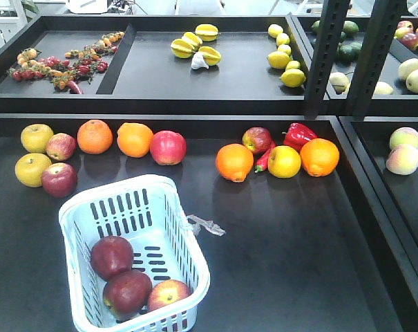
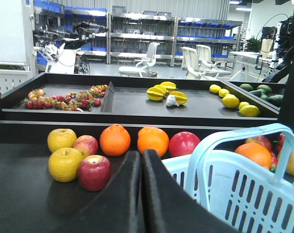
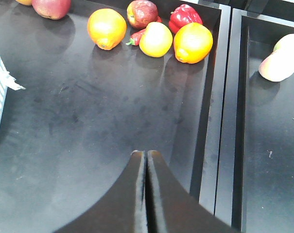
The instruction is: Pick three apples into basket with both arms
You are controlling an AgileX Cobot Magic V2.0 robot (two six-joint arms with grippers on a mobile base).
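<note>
Now, three apples (image 1: pixel 129 280) inside the basket (image 1: pixel 179 216), both hands (image 2: pixel 141 160) (image 3: pixel 146 158) pressed closed, empty, over bare tray floor (image 1: pixel 291 249).

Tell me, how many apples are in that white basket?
3 in the basket: a dark apple rearmost, another dark apple in front, a blushed apple beside it. None looks hidden.

A wide bare stretch of dark tray floor (image 1: pixel 291 249) lies right of the basket (image 1: pixel 168 200), open up to the tray's right wall (image 3: pixel 211 97). A fruit row along the back edge (oranges (image 1: pixel 234 162), a yellow apple (image 1: pixel 284 161), a red pepper (image 1: pixel 298 133)) blocks passage there. The basket's raised hoop handle (image 2: pixel 200 160) stands beside the left gripper (image 2: pixel 141 160).
</note>
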